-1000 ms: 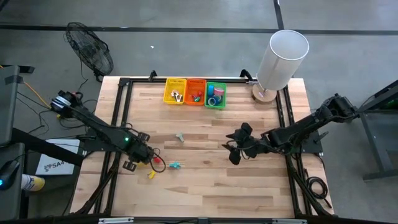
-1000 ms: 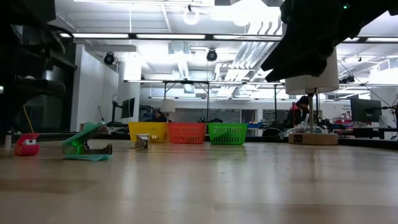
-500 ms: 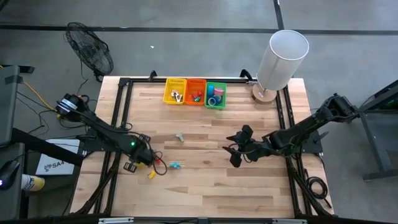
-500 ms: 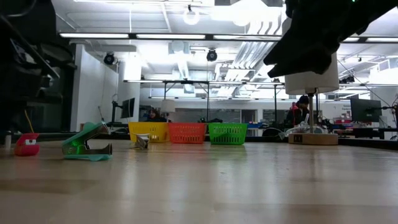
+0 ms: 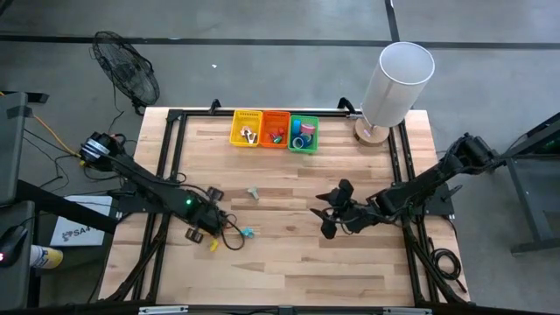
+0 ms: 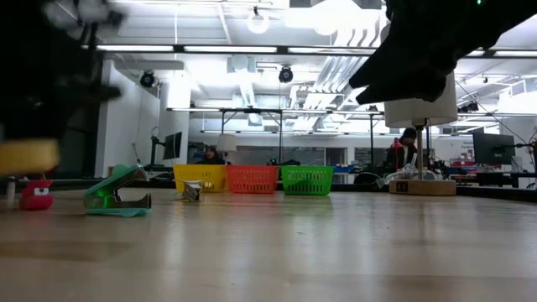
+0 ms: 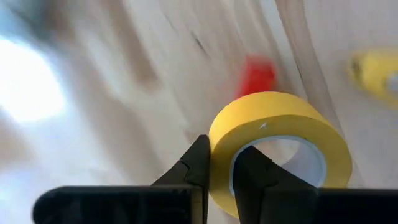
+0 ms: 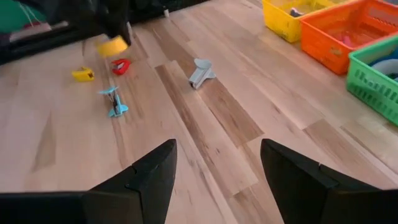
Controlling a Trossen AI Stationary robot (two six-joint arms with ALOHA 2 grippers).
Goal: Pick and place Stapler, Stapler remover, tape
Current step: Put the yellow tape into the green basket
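We see the left claw (image 7: 219, 163) clamped on the wall of a yellow tape roll (image 7: 280, 146), lifted just above the worktop (image 5: 289, 262) near a red staple remover (image 8: 121, 66). Pinched by one thin edge, the roll could swing or slip during transport to the green basket (image 5: 304, 134). The right claw (image 8: 214, 171) hovers open and empty.
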